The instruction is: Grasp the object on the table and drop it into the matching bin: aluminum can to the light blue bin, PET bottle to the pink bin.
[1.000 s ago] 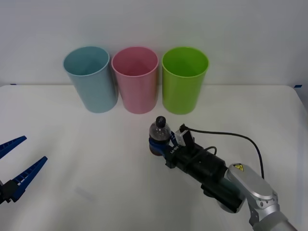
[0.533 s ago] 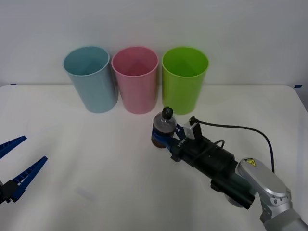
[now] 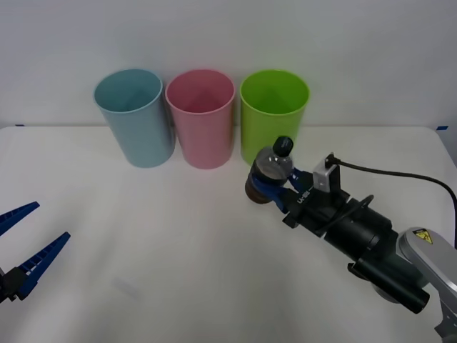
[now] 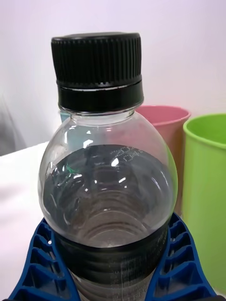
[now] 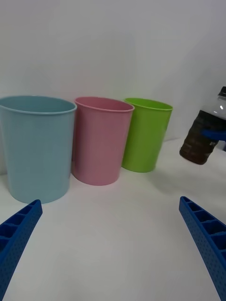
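- Right gripper (image 3: 275,187) is clamped on the bottle (image 3: 270,174); I see a blue ribbed finger (image 4: 181,263) on each side of the lower body in the right wrist view.
- Bottle look: small, clear plastic, round black ribbed cap (image 4: 97,68), domed clear shoulder, dark label band round the lower half.
- Bottle position: off the table (image 3: 143,243), its base hanging free in the left wrist view (image 5: 203,136). It leans, cap tipped up and toward the robot's right.
- From the front view it sits in front of the green bin (image 3: 274,118), overlapping that bin's lower front wall. I can't tell how much of a gap there is between them.
- Pink bin (image 3: 201,116) is the middle of three in a row at the far side of the table; light blue bin (image 3: 133,116) on its left, green one on its right. All three upright, mouths open.
- Bottle is to the right of the pink bin and below its rim level as I see it.
- Right arm (image 3: 371,246) reaches in from the lower right, black cable looped off the wrist.
- Left gripper (image 3: 28,239) hovers high at the left edge, fingers spread wide, nothing between them, well apart from the bins and bottle.
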You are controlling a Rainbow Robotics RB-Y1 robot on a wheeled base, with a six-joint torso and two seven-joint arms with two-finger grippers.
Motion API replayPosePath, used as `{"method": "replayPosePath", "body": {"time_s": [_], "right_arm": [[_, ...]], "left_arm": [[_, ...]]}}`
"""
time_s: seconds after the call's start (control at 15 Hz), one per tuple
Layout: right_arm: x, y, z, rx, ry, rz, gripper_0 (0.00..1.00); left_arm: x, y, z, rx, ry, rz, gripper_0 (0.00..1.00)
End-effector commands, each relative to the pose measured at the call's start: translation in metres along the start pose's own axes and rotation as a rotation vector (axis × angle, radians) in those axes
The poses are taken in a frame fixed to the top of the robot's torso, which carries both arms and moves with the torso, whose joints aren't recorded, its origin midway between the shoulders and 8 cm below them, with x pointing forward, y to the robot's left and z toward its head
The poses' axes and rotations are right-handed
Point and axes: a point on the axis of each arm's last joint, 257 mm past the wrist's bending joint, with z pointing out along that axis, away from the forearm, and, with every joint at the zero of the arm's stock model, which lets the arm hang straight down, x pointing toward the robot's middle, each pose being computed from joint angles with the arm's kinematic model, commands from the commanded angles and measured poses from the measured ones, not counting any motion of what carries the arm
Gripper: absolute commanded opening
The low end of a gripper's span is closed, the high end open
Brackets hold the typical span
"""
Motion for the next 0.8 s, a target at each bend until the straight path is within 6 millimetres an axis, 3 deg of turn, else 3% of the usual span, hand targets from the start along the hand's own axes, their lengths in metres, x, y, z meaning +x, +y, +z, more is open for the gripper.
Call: {"method": "replayPosePath", "body": {"time_s": [0.07, 0.8], "right_arm": [[-0.032, -0.007, 0.001, 0.005, -0.051, 0.043, 0.00], [-0.133, -0.048, 0.034, -0.008, -0.141, 0.081, 0.00]], "left_arm": [[0.000, 0.000, 0.000, 0.000, 0.000, 0.000, 1.00], [0.000, 0.000, 0.000, 0.000, 0.000, 0.000, 1.00]]}}
